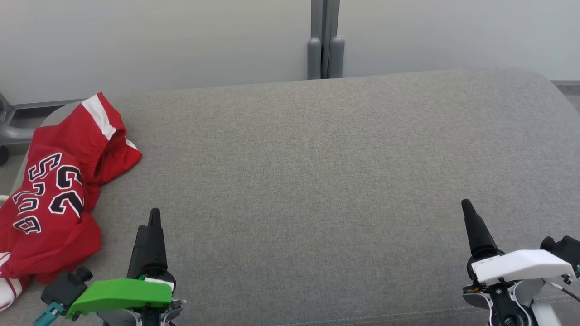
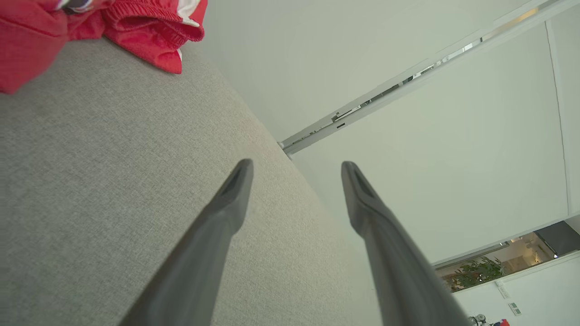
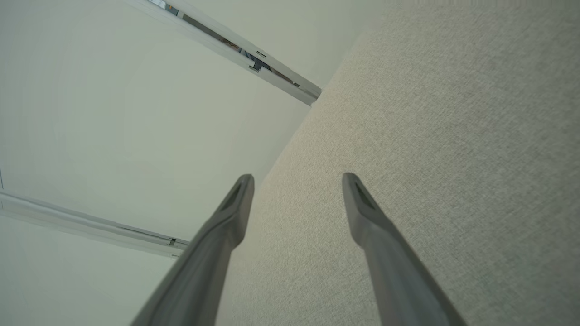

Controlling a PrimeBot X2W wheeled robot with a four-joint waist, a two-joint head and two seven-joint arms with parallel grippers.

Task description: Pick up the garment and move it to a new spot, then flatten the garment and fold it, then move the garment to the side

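At cushion [image 1: 317, 181] left edge: garment [image 1: 54, 190] bunched; left hand [image 2: 297, 164], right hand [image 3: 297, 176] spread, empty, at front.

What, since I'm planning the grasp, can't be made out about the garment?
The garment, head view: its left part is cut off by the picture's left edge.
Its outline, head view: hidden by its own crumpled folds.
Left wrist view: most of it is cut off by the top edge.
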